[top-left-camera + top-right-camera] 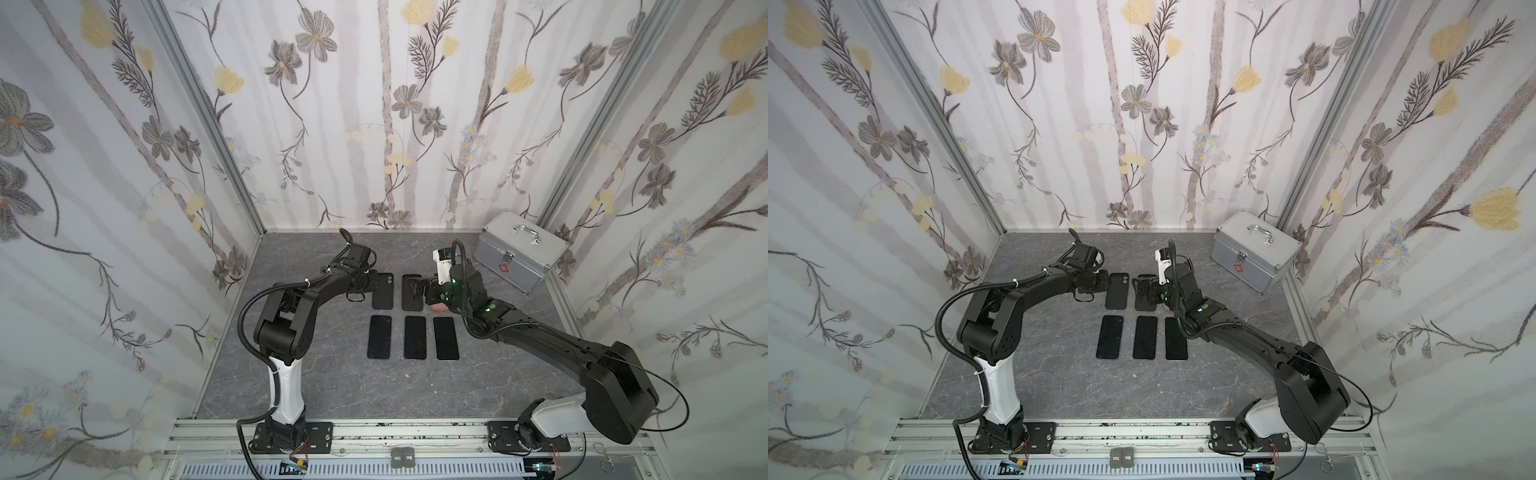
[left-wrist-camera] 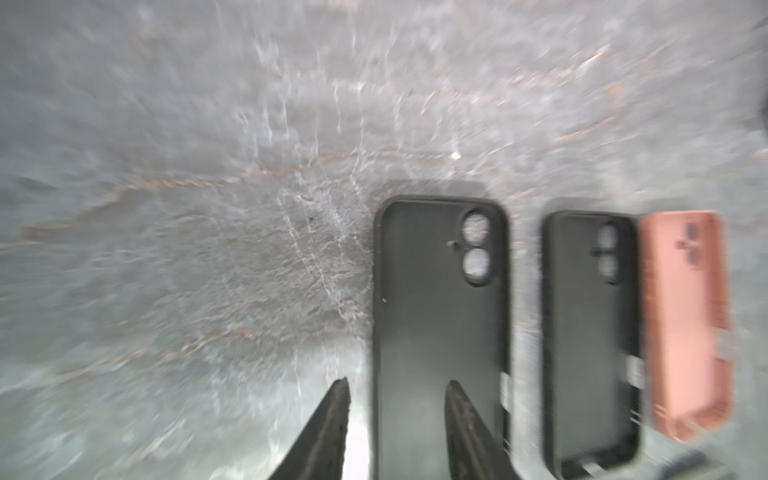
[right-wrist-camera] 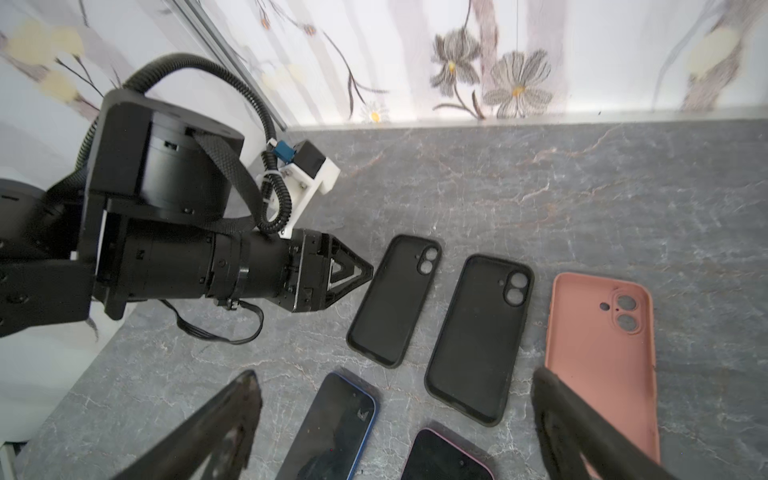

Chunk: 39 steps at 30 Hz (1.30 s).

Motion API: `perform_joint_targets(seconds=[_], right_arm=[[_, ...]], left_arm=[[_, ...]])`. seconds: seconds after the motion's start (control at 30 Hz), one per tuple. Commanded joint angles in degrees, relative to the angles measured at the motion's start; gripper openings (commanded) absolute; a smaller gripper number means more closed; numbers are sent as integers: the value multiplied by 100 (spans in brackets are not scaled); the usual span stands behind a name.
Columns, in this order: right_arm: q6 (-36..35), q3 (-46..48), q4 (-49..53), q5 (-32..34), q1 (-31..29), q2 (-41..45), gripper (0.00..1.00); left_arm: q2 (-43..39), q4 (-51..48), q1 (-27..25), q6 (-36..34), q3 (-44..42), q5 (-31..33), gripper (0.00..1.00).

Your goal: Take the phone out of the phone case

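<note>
Right wrist view, black and pink cases (image 3: 478,336) empty, phones (image 3: 336,428) outside, left pincer (image 2: 399,384) part-open, right pincer (image 3: 395,374) wide, neither gripping.

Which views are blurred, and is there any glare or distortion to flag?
Left wrist view: heavy blur smears the table and the pink case; white glare between the jaws of the left gripper. Right wrist view: crisp mid-frame, the fingers of the right gripper soft. Both top views: sharp, evenly lit, wall posts splayed by the wide lens.
</note>
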<state>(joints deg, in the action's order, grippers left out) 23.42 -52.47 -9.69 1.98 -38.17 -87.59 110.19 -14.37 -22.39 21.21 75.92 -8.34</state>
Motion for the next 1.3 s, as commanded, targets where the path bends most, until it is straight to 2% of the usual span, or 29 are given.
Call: perform_joint_targets(seconds=[0.0,0.1,0.23,0.37,0.43,0.5,0.6,0.67,0.77,0.93,1.1,1.27], right_arm=[[-66,181,-21,266,3,399,100],[-20,498,-95,433,12,938,100],[-88,1288,-597,600,20,1880,100],[-133,1828,-700,1465,85,2646,100],[-127,1997,-573,1826,241,2923,100],[-111,2140,-436,1868,570,3145,100],[-183,2409,-402,1999,1046,3411,100],[-444,2648,-661,2076,1328,3527,100],[-944,2969,-1190,2093,1699,3515,100],[-1455,3317,-1885,2047,2289,3253,100],[-1968,3834,-3052,2326,2598,2731,100],[-2052,4012,-3774,2095,2903,2158,100]], left_arm=[[-619,169,-77,-45,-275,281,48],[-1377,641,-142,35,-928,592,48],[-2462,1743,-147,233,-2121,773,54],[-3342,2682,-148,341,-3167,944,60],[-3771,3092,-151,330,-3628,1038,66],[-4235,3445,-152,259,-4048,1274,73],[-4831,4036,-143,55,-4690,1956,90],[-5147,4444,-138,-226,-5057,2406,94],[-5314,4740,-95,-762,-5313,2860,100],[-5145,5285,43,-1446,-5617,3271,100],[-4702,5922,388,-1813,-5919,3098,100],[-4140,6750,616,-1988,-6214,3193,100]])
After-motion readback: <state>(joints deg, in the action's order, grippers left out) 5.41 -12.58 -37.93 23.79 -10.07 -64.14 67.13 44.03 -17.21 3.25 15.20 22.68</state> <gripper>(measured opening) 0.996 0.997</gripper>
